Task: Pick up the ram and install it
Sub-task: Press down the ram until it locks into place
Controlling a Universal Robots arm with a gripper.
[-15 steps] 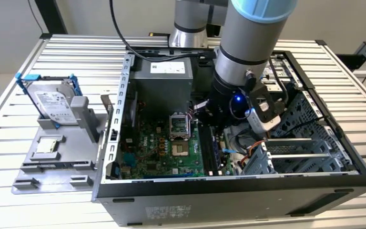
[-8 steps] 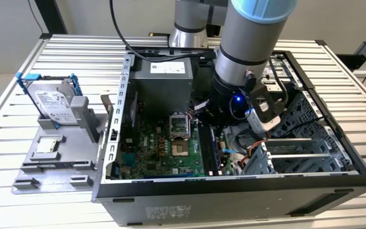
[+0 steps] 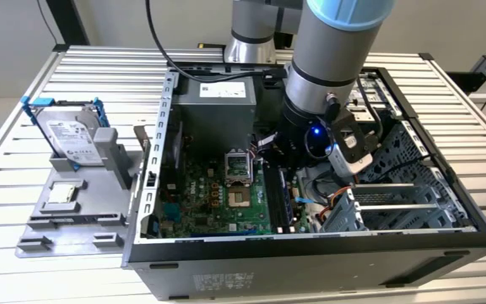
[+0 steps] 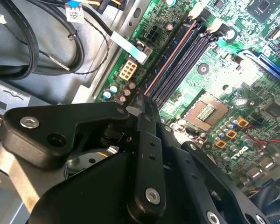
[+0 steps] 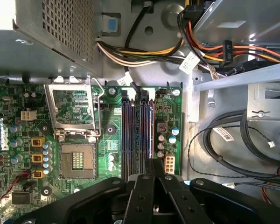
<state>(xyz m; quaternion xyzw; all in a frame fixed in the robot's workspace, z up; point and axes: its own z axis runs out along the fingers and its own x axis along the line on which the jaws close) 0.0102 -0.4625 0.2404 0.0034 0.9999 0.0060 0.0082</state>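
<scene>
In the exterior view, the arm (image 3: 331,69) is reaching down into an open computer case (image 3: 311,256) that is lying on a slatted table (image 3: 7,190); the gripper (image 3: 295,166) is sitting low over the motherboard (image 3: 197,190), toward the exterior view's right of the bare processor socket (image 3: 240,190). The ram (image 3: 293,199) is showing as a dark narrow strip standing on edge, running from under the gripper toward the front of the case. Off to the exterior view's left, a silver hard drive (image 3: 73,140) in a blue frame is resting upright on a grey fixture (image 3: 74,215), well apart from the case.

In the second wrist view, the gripper (image 4: 143,100) is clenching its black fingers (image 4: 148,140) on the ram (image 4: 170,58), which is appearing here as a thin reddish-brown edge; it is lying along the black memory slots (image 4: 189,53), at their side away from the processor socket (image 4: 205,112). Whether it is fully seated I cannot tell. Black cables (image 4: 18,42) are looping over the case floor beside the board.

In the first wrist view, the gripper (image 5: 151,164) is pinching the middle of the ram (image 5: 145,135), which is standing among the memory slots (image 5: 129,135); the processor socket (image 5: 77,161) is lying just beside them, and bundled coloured wires (image 5: 140,53) are crossing beyond the slots.
</scene>
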